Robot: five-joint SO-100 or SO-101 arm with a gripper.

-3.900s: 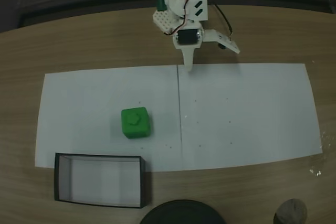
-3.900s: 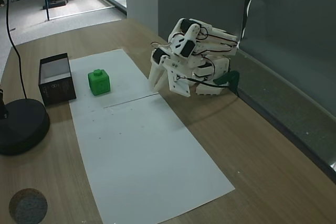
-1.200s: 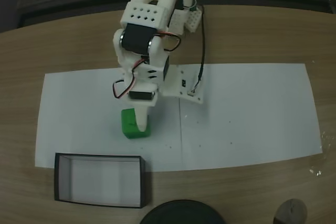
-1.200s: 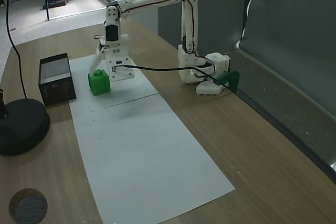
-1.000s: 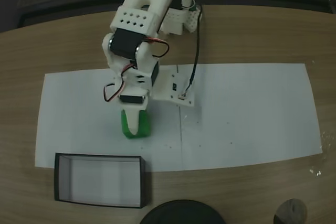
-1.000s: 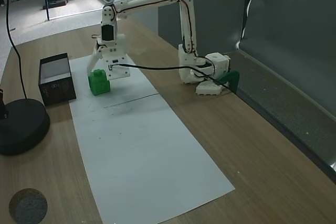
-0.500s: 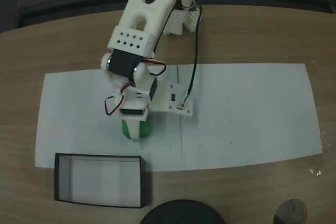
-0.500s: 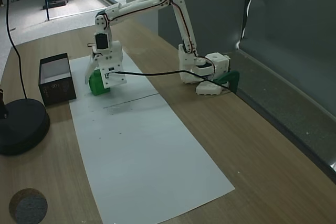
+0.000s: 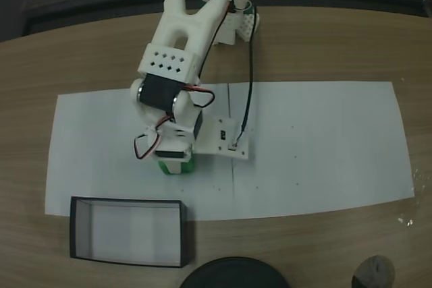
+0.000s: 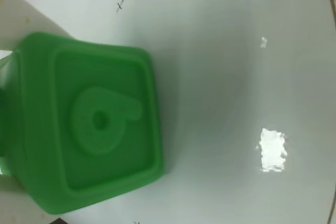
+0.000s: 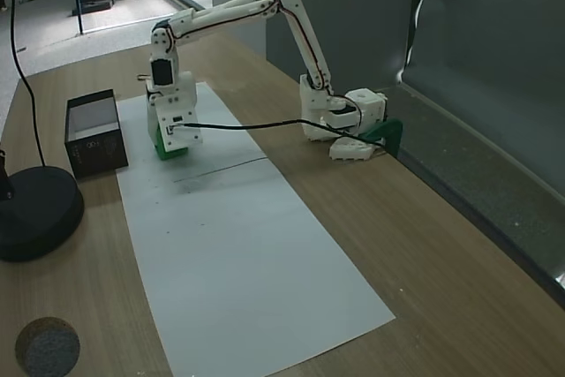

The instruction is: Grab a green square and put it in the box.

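White arm reaches down over the green square (image 9: 177,167), which sits on the white paper sheet (image 9: 317,146) on the wooden worktop (image 9: 81,59). Gripper (image 9: 173,165) lowered around the block; in the wrist view the green square (image 10: 86,121) sits close up, a white finger (image 10: 21,22) at its edge. The fingers are clamped on it. The box (image 9: 128,231) lies just off the paper, near the block, apart from it. Black round base (image 11: 35,211) stands beside the box (image 11: 93,132).

Wooden table (image 11: 459,306), white paper sheet (image 9: 324,146), grey wall (image 11: 494,41)
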